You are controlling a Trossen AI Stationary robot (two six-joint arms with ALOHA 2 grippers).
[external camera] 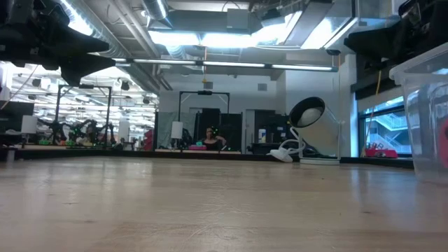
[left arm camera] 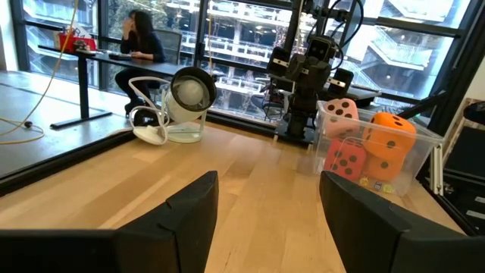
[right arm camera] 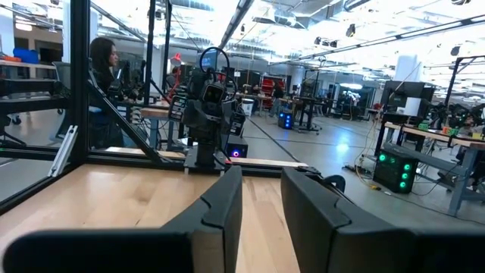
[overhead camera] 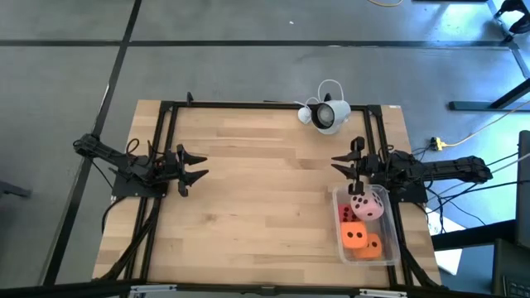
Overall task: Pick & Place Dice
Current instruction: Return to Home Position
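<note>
The left end effector (overhead camera: 192, 165) and right end effector (overhead camera: 344, 164) hang with fingers apart at the table's (overhead camera: 265, 207) sides. The dice (overhead camera: 357, 236) lie in the transparent bin (overhead camera: 337, 217), near right. They seem light and soft, best pinched across opposite faces.

The matte-black, six-joint left arm (overhead camera: 124, 167) and the matching matte-black right arm (overhead camera: 443, 170) are presenting as slim segmented links joined by blocky housings. Each is ending in a black two-finger unit: the left gripper (overhead camera: 201, 166) and the right gripper (overhead camera: 337, 165). The left gripper's fingers (left arm camera: 189, 220) are showing as broad, flat, dark wedges with smooth faces. The right gripper's fingers (right arm camera: 216, 216) are showing the same form. Thin black cables (left arm camera: 341, 19) are looping above the right arm's upper housing.
</note>
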